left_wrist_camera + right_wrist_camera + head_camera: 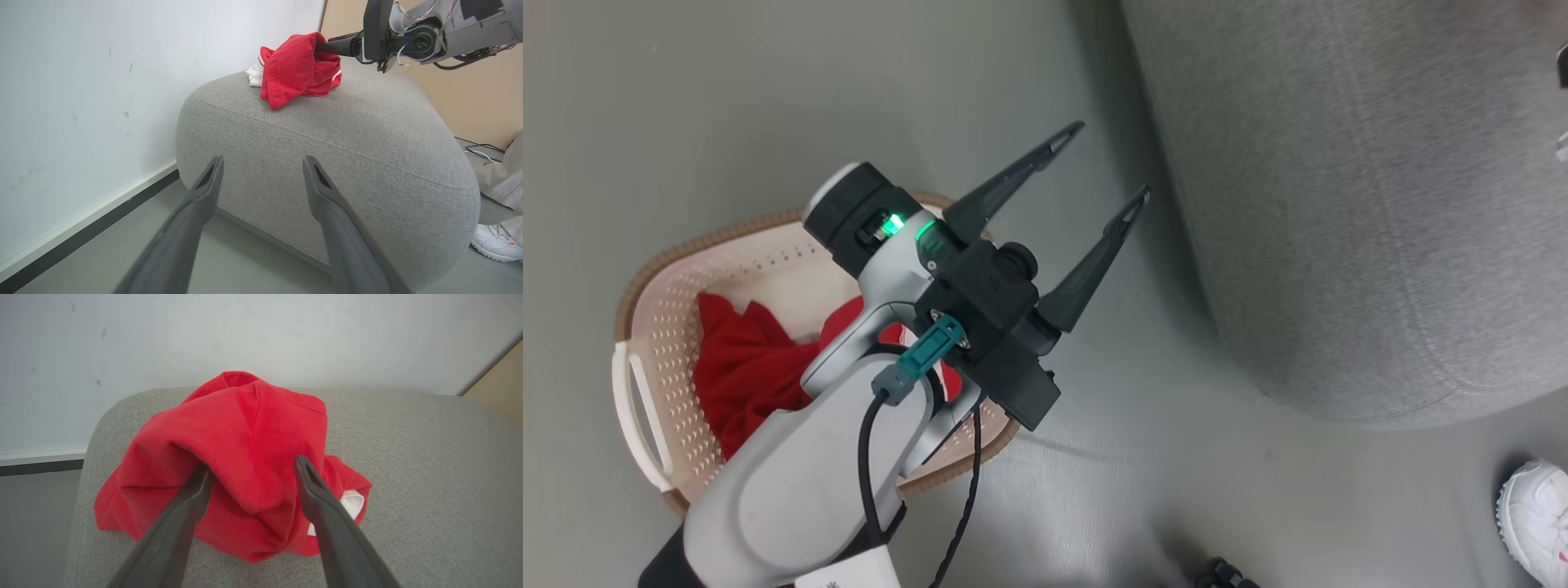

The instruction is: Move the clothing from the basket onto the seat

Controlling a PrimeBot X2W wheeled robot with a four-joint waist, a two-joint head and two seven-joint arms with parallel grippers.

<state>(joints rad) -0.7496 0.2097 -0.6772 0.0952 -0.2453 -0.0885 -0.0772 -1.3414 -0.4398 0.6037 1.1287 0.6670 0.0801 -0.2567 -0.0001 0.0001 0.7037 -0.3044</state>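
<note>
While your right gripper (252, 463) keeps its fingers wide apart, a red garment (245, 424) between them on the seat (408, 457), your left gripper (1112, 159) is open, empty; other clothing (743, 367) lies in the basket (662, 327), left.

On the seat (327, 134), the folds of the red garment (300, 67) swallow the tips of the right gripper (325, 45) in the left wrist view, and its arm runs off the top edge. A white panel (353, 500) shows as a mere sliver under the red cloth. The seat is cut by the head view's top and right edges. Beside the seat, the left arm (792, 482) covers much of the basket (662, 327) and the clothing (739, 367) in it. A white shoe (1535, 514) off the seat's corner is cut by the frame edge, and a dark object (1221, 574) near it is too cropped to identify
</note>
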